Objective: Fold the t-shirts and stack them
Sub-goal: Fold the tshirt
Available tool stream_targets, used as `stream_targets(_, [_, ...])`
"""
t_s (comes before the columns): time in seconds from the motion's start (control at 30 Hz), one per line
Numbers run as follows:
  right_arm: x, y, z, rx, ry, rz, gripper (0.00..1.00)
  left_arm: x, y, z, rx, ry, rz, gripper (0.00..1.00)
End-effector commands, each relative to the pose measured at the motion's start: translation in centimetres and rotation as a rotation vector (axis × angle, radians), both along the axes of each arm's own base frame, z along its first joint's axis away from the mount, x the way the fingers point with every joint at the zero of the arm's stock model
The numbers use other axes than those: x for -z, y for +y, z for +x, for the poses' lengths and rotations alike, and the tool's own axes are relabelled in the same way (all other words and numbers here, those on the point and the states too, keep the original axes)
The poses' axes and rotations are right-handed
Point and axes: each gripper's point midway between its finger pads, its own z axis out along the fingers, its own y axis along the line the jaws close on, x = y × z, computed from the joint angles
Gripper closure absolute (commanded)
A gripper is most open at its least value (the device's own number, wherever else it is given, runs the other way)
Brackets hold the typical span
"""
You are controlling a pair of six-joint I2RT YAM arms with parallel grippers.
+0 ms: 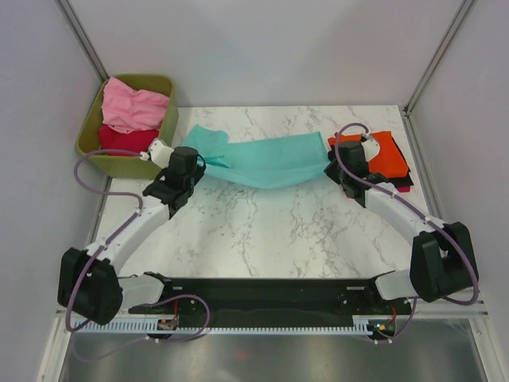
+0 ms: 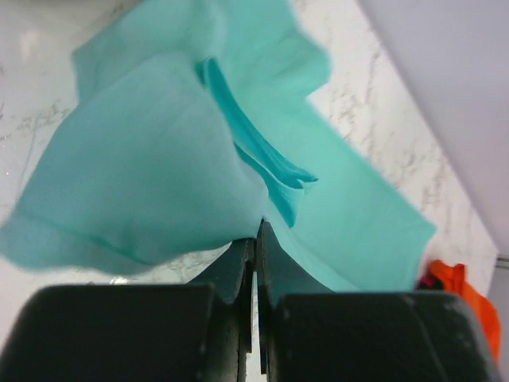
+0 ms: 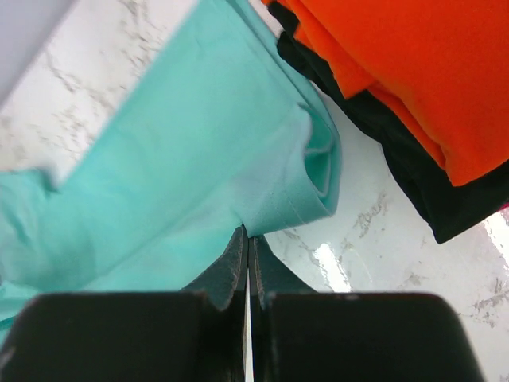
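left gripper (image 2: 256,232): your jaws are pressed together, pinching an edge of the teal t-shirt (image 1: 266,159); the cloth fans out ahead of the tips.
right gripper (image 3: 246,235): clenched too, nipping the folded hem at the shirt's right end.
teal t-shirt: strung between your two grippers across the far middle of the marble table (image 1: 262,231), bunched at the left end.
orange t-shirt (image 3: 413,72): lies on the black t-shirt (image 3: 398,159), just beside the right gripper.
pink t-shirt (image 1: 135,107): on the crimson t-shirt (image 1: 123,139) in the green bin (image 1: 87,135), near the left gripper.
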Motion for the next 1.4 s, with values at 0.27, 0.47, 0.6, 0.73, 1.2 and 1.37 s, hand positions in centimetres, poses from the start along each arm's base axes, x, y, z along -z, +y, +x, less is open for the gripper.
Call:
stream_targets(0.27, [1.4, -2.6, -3.5, 0.057, 0.021, -0.008, 1.0, 5.6, 6.7, -7.2, -0.203, 0.183, 0.151, 0.96])
stream_targets(0.47, [2.4, -3.5, -7.4, 0.042, 0.019, -0.003, 1.0, 8.2, 6.8, -12.2, -0.157, 0.191, 0.056, 0.98])
stream_targets(0.6, [3.0, -4.0, -9.5, 0.031, 0.025, -0.007, 1.0, 9.9, 6.2, -14.6, -0.12, 0.162, -0.031, 0.91])
stream_targets(0.73, [4.5, -4.2, -11.3, 0.021, 0.061, -0.002, 0.96, 10.3, 5.4, -15.5, -0.082, 0.125, -0.1, 0.51])
stream_targets(1.2, [-0.4, -4.5, -10.8, -0.05, -0.045, -0.081, 0.37, 5.7, 6.3, -14.7, -0.067, 0.164, 0.026, 0.27])
stream_targets(1.37, [-1.4, -0.9, -7.4, -0.237, -0.017, -0.084, 0.39, 1.7, 5.0, -11.3, 0.037, 0.092, 0.095, 0.2])
